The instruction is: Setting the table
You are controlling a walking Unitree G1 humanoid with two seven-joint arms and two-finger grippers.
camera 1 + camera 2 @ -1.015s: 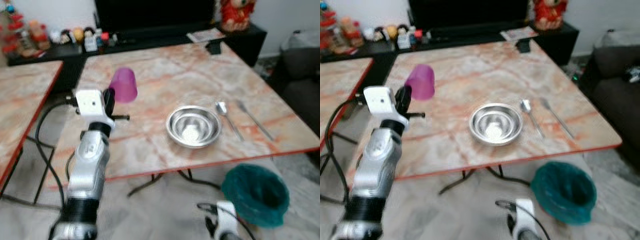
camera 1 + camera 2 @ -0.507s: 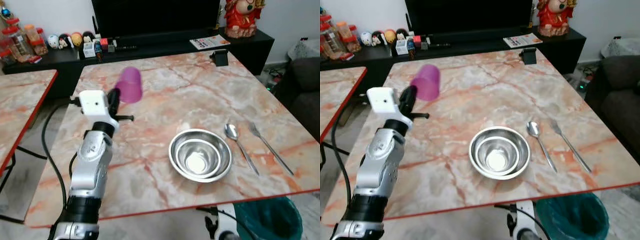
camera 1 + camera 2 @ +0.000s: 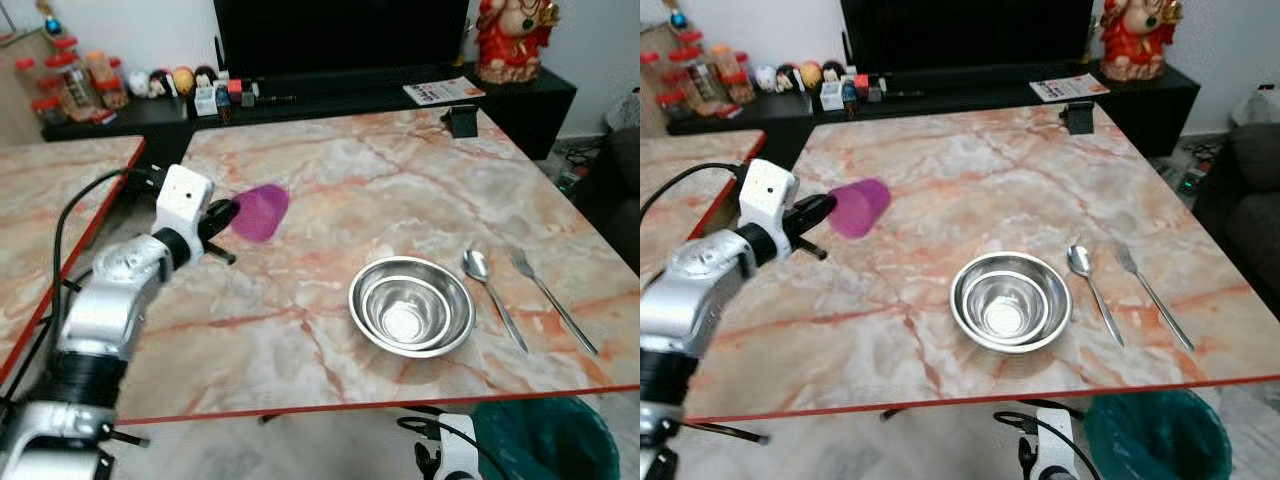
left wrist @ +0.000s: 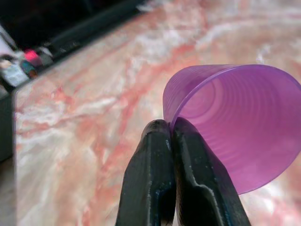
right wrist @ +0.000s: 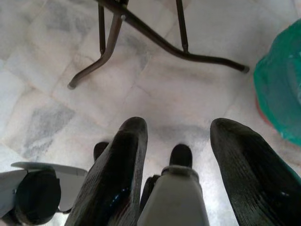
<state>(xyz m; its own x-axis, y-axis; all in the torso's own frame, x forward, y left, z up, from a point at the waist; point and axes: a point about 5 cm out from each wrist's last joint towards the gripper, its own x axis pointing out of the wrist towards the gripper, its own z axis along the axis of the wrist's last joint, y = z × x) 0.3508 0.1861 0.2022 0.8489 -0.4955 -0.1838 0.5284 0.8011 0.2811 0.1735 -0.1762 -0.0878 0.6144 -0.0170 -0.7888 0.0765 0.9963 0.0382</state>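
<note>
Left gripper [image 4: 171, 129] pinches purple cup [image 3: 260, 211] rim, centre-left over marble table [image 3: 330, 190]. Nested steel bowls [image 3: 411, 305], spoon [image 3: 490, 290], fork [image 3: 553, 300] lower right. Right gripper [image 5: 181, 155] spread, near floor.

Cup [image 4: 235, 122] of translucent purple plastic, finely ribbed; bowl [image 3: 411, 305], spoon [image 3: 492, 294] and fork [image 3: 552, 299] of shiny metal; table [image 3: 400, 190] glossy, marble-patterned, red-edged; fingers [image 4: 155, 188] matt black; bin [image 5: 277, 84] liner looks like green plastic.

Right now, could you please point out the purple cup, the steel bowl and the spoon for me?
purple cup [image 3: 259, 211], left eye view, on its side wall.
steel bowl [image 3: 411, 306], left eye view, on its inner bottom.
spoon [image 3: 475, 264], left eye view, on its scoop end.
</note>
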